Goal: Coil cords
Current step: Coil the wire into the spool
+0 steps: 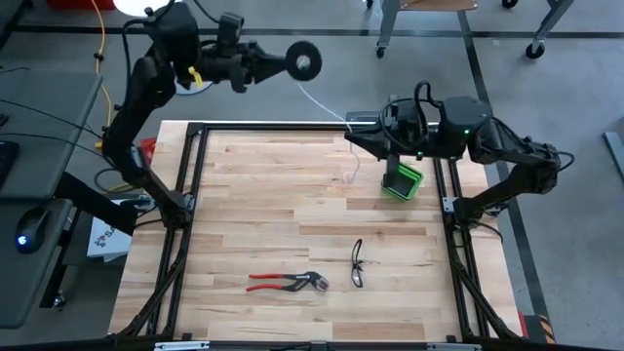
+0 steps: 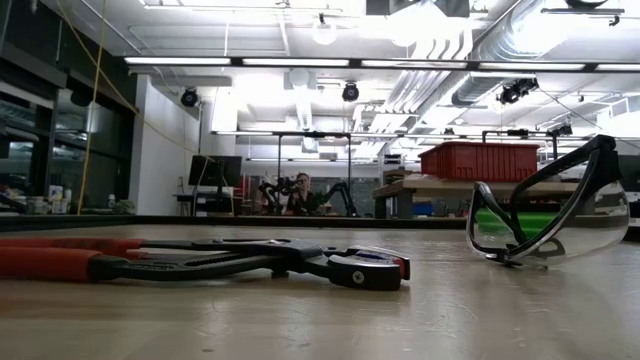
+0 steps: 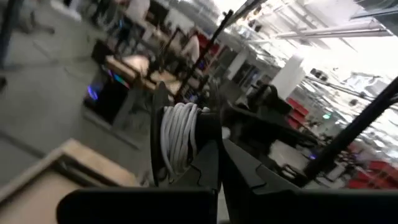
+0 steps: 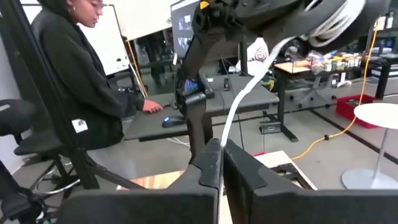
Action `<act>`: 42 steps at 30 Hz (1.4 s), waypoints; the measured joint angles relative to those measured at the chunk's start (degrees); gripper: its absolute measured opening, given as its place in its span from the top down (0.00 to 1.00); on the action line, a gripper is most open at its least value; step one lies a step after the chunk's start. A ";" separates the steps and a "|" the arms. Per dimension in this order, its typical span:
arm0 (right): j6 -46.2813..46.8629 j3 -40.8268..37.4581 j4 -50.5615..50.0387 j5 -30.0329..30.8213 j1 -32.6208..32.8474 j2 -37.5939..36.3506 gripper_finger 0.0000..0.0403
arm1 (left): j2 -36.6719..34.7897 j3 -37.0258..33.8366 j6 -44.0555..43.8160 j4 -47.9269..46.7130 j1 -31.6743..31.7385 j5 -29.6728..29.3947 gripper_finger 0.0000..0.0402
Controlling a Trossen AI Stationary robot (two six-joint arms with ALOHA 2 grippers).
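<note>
Spool point(image 1: 304, 61) with white cord point(image 3: 179, 138) wound on it is pinched by the left tool point(image 1: 283, 61), held beyond the far edge of the tabletop point(image 1: 292, 195). The right tool point(image 1: 353, 136) pinches the cord's free part, probably to keep it tight for winding.

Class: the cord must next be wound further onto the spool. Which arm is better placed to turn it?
Left, probably: the left gripper holds the spool, while the right gripper pinches the cord.
</note>
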 joint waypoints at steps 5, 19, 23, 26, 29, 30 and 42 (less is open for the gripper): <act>-0.22 -0.01 -1.92 -0.08 -0.81 -1.50 1.00 | -1.33 0.00 -5.54 -5.08 -0.13 4.21 1.00; -1.89 0.00 1.66 -1.59 -3.92 -2.75 1.00 | 1.12 0.00 -14.62 -13.96 -5.98 16.70 1.00; -2.34 0.00 6.29 -6.61 -5.58 -1.40 1.00 | 4.24 0.00 -14.67 -13.26 -9.16 19.16 1.00; -2.15 -0.02 7.47 -9.89 -6.87 -0.03 1.00 | 6.51 0.00 -15.93 -8.91 -11.14 21.84 1.00; -1.76 -0.04 8.34 -12.75 -8.02 1.08 1.00 | 8.72 0.00 -19.24 -0.56 -12.87 24.40 1.00; -1.74 -0.04 9.11 -13.77 -8.37 1.42 1.00 | 9.47 0.00 -20.71 2.78 -13.27 25.18 1.00; -1.75 0.02 14.29 -21.97 -10.08 2.93 1.00 | 17.54 -0.02 -38.40 49.80 -14.25 24.50 1.00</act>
